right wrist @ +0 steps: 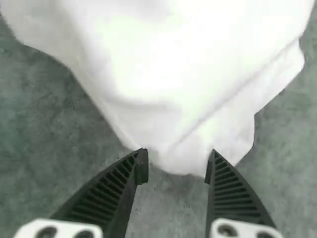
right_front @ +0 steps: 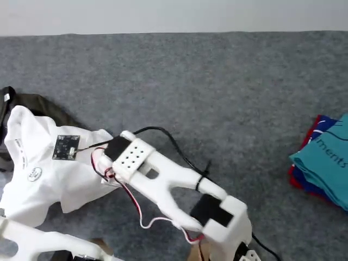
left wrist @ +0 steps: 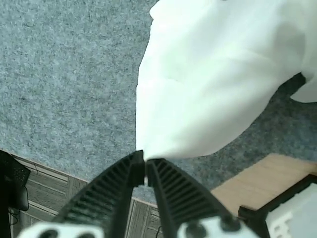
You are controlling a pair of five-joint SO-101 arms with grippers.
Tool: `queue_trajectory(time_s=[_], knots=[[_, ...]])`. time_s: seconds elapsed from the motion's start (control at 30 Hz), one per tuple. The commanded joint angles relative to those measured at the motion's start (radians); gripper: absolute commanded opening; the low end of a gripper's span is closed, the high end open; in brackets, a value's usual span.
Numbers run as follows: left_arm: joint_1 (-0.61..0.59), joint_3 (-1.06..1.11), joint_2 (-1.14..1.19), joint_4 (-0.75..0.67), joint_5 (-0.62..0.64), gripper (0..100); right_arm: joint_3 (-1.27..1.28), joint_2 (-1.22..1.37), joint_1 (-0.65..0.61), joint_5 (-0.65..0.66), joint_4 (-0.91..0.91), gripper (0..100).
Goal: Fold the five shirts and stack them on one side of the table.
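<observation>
On the counter point(right_front: 217, 81), left fingers point(left wrist: 128, 173) tight on the white shirt point(left wrist: 213, 74), right fingers point(right wrist: 132, 173) apart at its edge.

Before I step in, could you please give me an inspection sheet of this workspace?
Surface: grey carpet-like table cover, lying flat.
Job's things: crumpled white cloth shirt at one side, partly over a dark garment; folded stack at the other side, teal on top, blue and red beneath.
Clutter: nothing seen.
Grippers: left gripper shut on the white shirt's edge, near the table's edge; right gripper open over the shirt's hem.
Cables: black cable and red and white wires run along an arm.
Surroundings: pale wall; wood-pattern floor; wooden board.
</observation>
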Motion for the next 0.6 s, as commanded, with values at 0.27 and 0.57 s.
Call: queue_trajectory(time_s=[0.27, 0.57], knots=[[0.0, -0.005, -0.009, 0.008, 0.008, 0, -0.456, 0.312, 0.028, 0.011, 0.14, 12.4], [0.0, -0.005, -0.009, 0.008, 0.008, 0, -0.738, 0.363, 0.136, 0.012, 0.438, 1.0]])
